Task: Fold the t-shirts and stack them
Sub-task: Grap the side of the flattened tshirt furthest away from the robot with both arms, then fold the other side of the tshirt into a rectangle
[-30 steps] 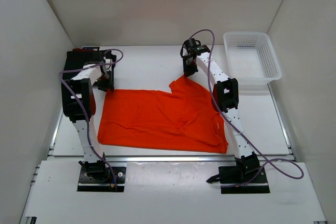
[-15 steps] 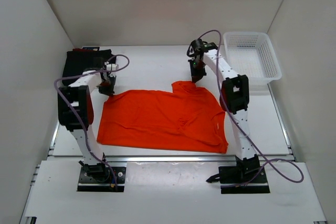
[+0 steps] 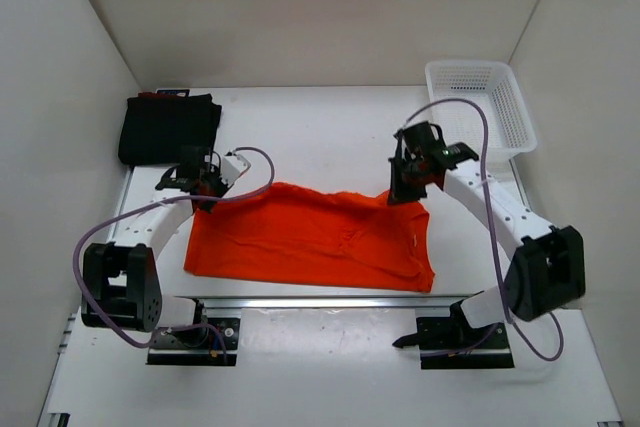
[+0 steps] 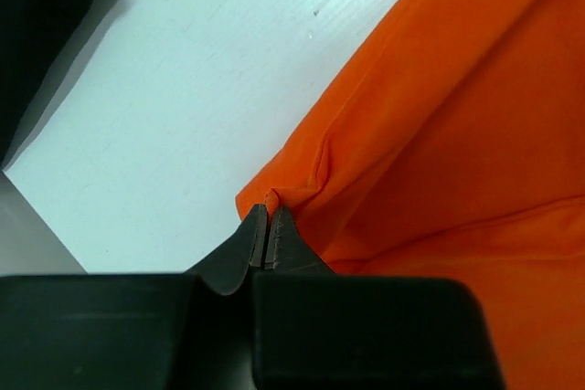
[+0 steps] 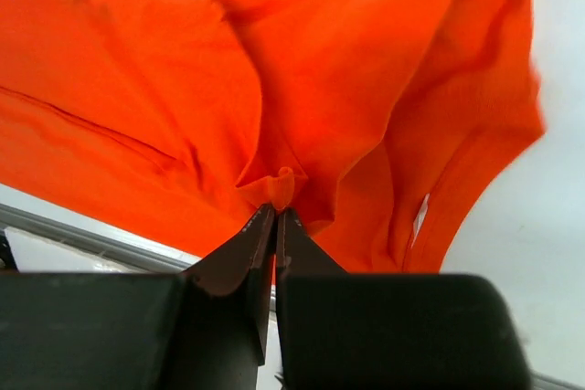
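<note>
ITEM: L gripper [image 4: 265, 226] – jaws together, nipping a small peak of cloth at the far-L corner of the orange shirt [image 3: 310, 242]; bite is thin, only the very edge btwn the tips. R gripper [image 5: 274, 216] – jaws together too, clamped on a bunched fold at the shirt's far-R end, w/ cloth hanging below it in loose drapes, sleeve incl. Shirt itself: spread across the near-middle of the table [image 3: 320, 137], near hem flat close to the front rail, far edge held up at both ends and sagging a little btwn. Black shirt [image 3: 168, 129] – folded, far-L corner, well apart from the orange one. Basket [image 3: 522, 132] – far-R, apart, not involved. STEP (est.): folding far half over near half. TO DO IT WELL (est.): move both arms toward the near edge together and level, so the held edge runs straight. Hold slight tension btwn the two grips, no more, as the L bite looks easy to pull off. Carry high enough that the hanging R sleeve doesn't drag and tuck under. Set held edge down along the near hem, corners matched, before letting go. RISK: R bunch may land as a lump – likely needs smoothing after.
</note>
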`<state>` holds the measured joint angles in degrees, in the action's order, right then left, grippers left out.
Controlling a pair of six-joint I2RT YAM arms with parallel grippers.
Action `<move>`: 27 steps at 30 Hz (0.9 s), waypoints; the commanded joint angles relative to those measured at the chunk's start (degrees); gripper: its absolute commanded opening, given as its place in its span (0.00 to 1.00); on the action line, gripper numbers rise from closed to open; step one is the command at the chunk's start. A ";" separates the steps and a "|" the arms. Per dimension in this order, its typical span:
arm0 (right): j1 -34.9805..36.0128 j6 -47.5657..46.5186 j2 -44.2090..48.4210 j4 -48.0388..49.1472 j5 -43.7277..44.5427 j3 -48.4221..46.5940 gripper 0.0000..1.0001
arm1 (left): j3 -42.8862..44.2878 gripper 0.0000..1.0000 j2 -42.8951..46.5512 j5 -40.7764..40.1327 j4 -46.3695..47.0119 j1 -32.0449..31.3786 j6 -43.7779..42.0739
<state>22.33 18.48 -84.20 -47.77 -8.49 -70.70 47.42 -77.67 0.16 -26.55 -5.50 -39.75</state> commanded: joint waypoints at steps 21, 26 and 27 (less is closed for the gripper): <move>-3.78 10.52 21.80 10.23 -5.65 26.74 0.00 | -5.14 0.00 8.14 -1.75 -4.39 1.37 -15.10; -2.90 13.77 23.73 12.87 -7.77 30.35 0.00 | -6.38 0.00 8.32 -1.92 -4.83 1.36 -13.96; -2.73 14.38 24.17 13.57 -7.86 31.31 0.00 | -6.11 0.00 8.41 -1.83 -4.57 1.63 -13.78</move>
<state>18.87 30.22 -62.00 -37.39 -14.72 -40.73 41.36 -70.72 -1.30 -30.63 -4.60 -53.91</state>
